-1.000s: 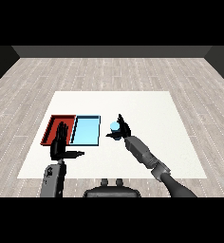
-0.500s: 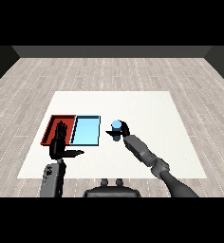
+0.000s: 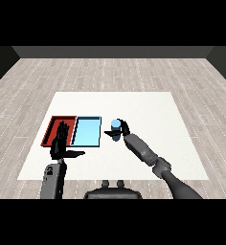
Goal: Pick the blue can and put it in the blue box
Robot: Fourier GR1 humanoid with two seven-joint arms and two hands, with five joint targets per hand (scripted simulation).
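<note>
Blue can (image 3: 116,129) just R of blue tray (image 3: 86,132), upright | R hand (image 3: 124,130) curled round it at mid-body | L hand (image 3: 61,144) fingers straight, apart, over red tray (image 3: 53,128) | prob light, rigid, smooth wall; side wrap suits

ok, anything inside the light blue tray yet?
Nothing visible in the light blue tray; its floor shows bare. The blue can is right of it, in the right hand. The left hand covers part of the red tray.
</note>
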